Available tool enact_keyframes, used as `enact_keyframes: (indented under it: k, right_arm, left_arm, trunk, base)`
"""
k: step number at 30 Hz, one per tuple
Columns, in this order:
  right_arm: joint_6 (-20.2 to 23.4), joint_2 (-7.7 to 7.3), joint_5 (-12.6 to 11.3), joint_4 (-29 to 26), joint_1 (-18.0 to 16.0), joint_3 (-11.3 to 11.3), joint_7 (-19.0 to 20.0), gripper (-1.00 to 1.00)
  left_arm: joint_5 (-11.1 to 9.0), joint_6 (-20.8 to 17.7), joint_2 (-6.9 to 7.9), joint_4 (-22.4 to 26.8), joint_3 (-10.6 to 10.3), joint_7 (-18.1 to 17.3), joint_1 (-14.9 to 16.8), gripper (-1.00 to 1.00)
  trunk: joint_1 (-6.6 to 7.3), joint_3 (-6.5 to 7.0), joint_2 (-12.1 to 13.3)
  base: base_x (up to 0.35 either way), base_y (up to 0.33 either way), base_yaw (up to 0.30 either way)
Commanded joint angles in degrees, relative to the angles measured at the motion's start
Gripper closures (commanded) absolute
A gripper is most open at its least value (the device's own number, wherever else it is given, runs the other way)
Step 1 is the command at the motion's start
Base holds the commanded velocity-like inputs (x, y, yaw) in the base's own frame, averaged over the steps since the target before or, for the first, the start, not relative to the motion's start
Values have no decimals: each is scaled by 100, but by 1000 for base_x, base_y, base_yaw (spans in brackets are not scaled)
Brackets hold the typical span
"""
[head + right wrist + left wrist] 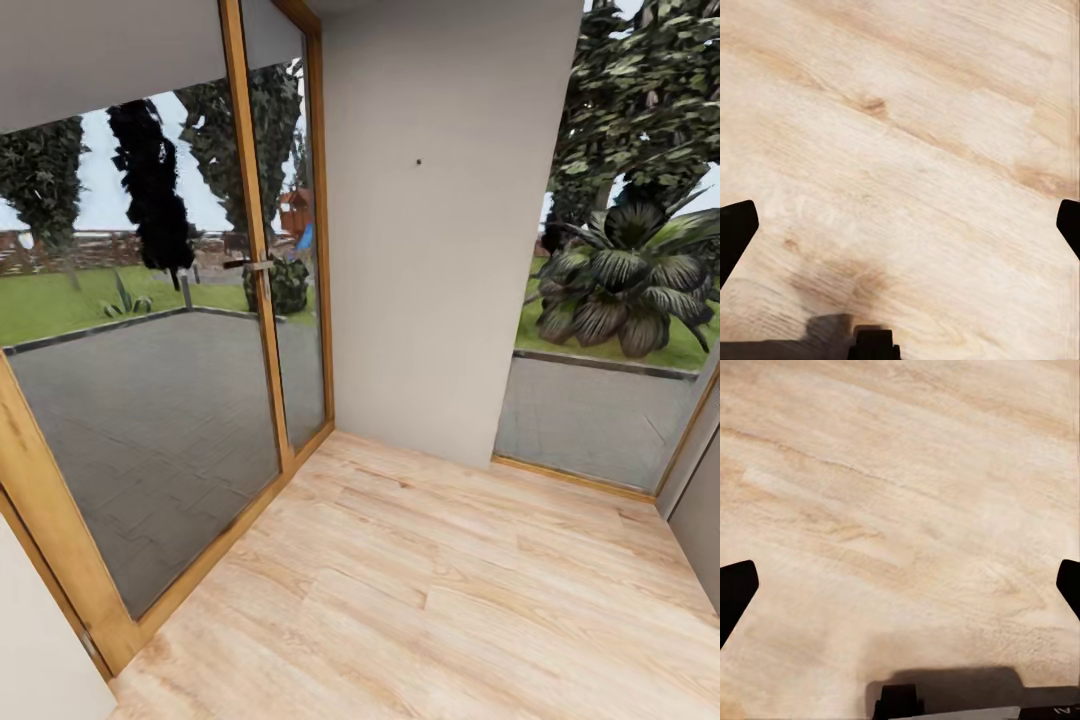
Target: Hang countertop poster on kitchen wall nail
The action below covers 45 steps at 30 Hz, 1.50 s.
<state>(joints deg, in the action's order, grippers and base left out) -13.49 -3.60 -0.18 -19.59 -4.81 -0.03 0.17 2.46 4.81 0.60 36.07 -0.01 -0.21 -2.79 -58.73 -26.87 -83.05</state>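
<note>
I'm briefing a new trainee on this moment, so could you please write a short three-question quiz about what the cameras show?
1. True or false: a wall nail shows as a dark dot on the off-white wall panel between the glass door and the window on the right.
2. What lies under the left gripper and right gripper: A tiles, B wooden floor, C countertop?
3. Are either gripper's fingers closed on anything?

Key: 1 true. 2 B. 3 No; both pairs stand wide apart with bare floor between them.
</note>
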Motion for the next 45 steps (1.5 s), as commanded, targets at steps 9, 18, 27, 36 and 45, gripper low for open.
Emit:
enact_keyframes:
  k: [9,18,27,36,45]
  right_arm:
    - [-35,-8,1,35,11,10,-6,-100]
    - [-35,-9,-2,43,23,5,-8,-100]
    - [-36,-14,23,59,24,12,-3,-100]
    - [-38,-9,-3,60,24,12,-16,-100]
    - [-39,-7,-8,60,24,12,-17,-100]
  left_arm:
    - [526,19,-1,22,12,-6,-2,-100]
    - [592,20,1,14,39,-5,-2,-100]
    - [599,12,-4,-36,18,-13,-2,-100]
    - [621,19,-7,-267,-15,-11,-2,-100]
    - [631,13,-18,-293,-28,-14,-2,-100]
  trunk:
    - [0,24,-3]
    - [0,60,-3]
    - [0,64,-3]
    - [0,65,-3]
    - [0,69,-3]
  base:
    - [0,0,-157]
    - [0,-32,-230]
    - [0,-268,-29]
    - [23,-148,-95]
    - [115,-100,-194]
